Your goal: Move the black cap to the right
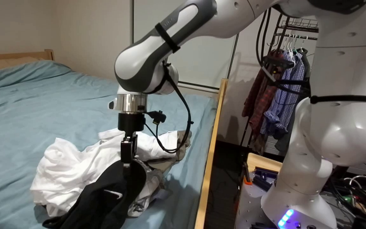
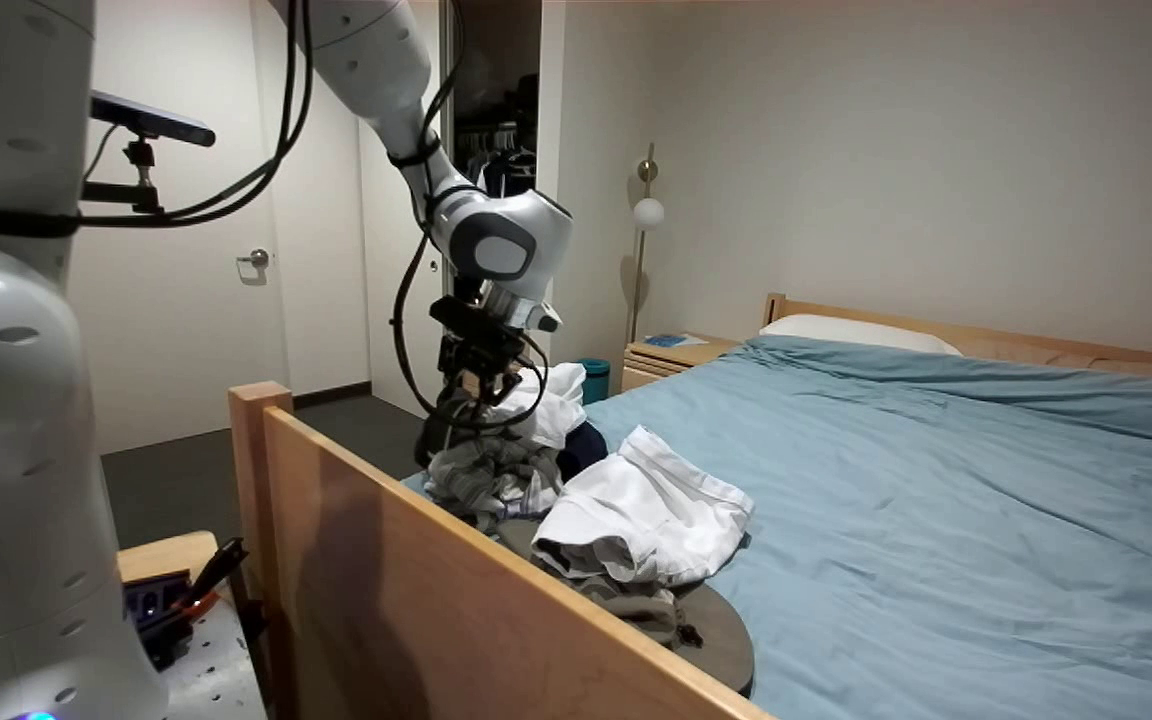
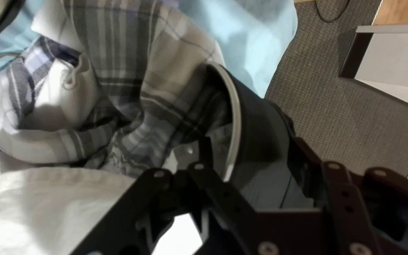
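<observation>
The black cap with a white swoosh lies on the clothes near the bed's edge in an exterior view. Its curved dark brim with a pale edge shows in the wrist view. In an exterior view the cap is mostly hidden behind clothes and the gripper. My gripper points down at the brim end of the cap. In the wrist view the gripper has its fingers apart, with the brim between them. I cannot tell whether either finger touches it. The gripper also shows above the pile in an exterior view.
A white garment and plaid cloth lie beside and under the cap. White shorts and a grey-brown brimmed hat lie farther along the blue bed. The wooden footboard stands between bed and robot base.
</observation>
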Available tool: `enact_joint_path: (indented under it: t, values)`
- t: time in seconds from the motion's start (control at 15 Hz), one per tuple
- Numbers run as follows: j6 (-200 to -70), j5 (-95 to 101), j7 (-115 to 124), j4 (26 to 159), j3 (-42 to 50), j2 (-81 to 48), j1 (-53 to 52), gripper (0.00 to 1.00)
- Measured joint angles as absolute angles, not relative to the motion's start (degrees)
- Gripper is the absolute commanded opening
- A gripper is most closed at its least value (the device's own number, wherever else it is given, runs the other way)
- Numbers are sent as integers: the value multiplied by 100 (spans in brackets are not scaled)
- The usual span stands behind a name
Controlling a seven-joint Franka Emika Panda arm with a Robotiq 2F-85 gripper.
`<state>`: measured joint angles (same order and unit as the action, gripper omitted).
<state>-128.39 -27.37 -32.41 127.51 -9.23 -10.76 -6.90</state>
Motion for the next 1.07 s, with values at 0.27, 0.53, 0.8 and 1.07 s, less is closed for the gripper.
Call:
enact_joint_path:
  t: [0.27, 0.53, 0.8, 1.07]
  values:
    - [-12779, -2759, -3252, 12749, -946, -1089, -677, 8]
    - [-12656, -2759, -3253, 12714, -959, -1087, -677, 7]
    - [-12564, -2759, -3324, 12629, -984, -1071, -677, 7]
    - [-12465, -2696, -3660, 12600, -1017, -918, -680, 7]
